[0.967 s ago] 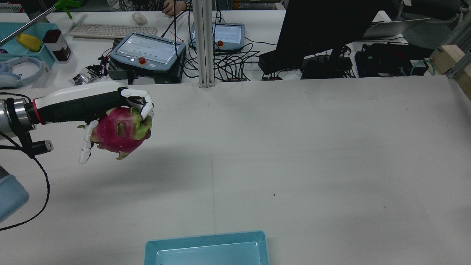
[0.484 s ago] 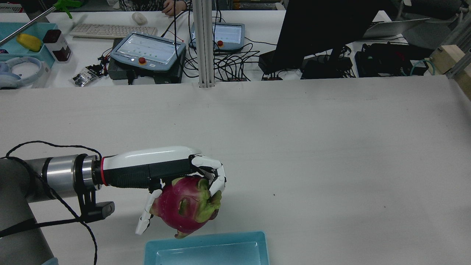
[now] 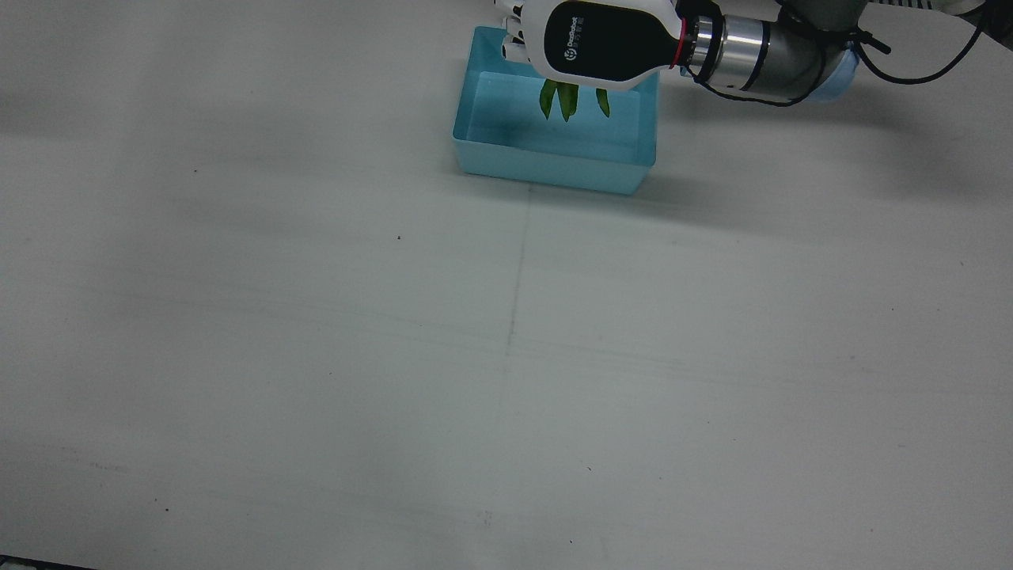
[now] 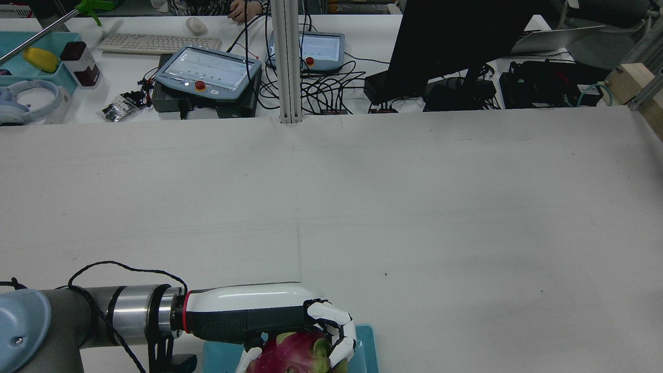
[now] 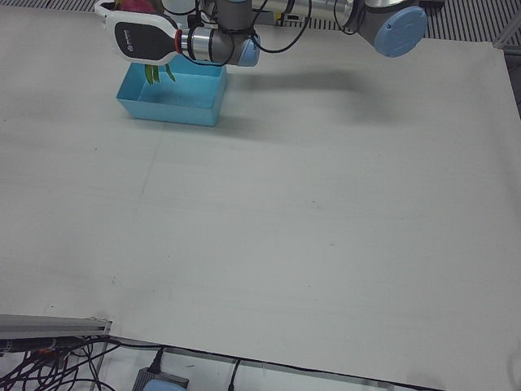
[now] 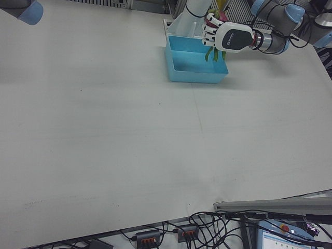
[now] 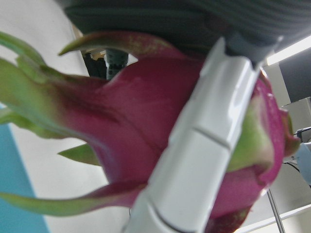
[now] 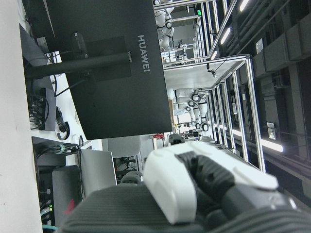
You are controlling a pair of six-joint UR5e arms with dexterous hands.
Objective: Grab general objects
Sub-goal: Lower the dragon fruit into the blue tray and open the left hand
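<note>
One left hand clutches dragon fruit above blue tray; monitor reads "HUAWEI"; right hand's state unclear.

On your right-front view, the white-and-black left hand hangs over the far right part of the shallow light-blue plastic tray, its fingers curled around a magenta dragon fruit whose green leaf tips dangle down into the tray. The tray sits on the wide white table. A blue arm joint shows at the top left corner.
</note>
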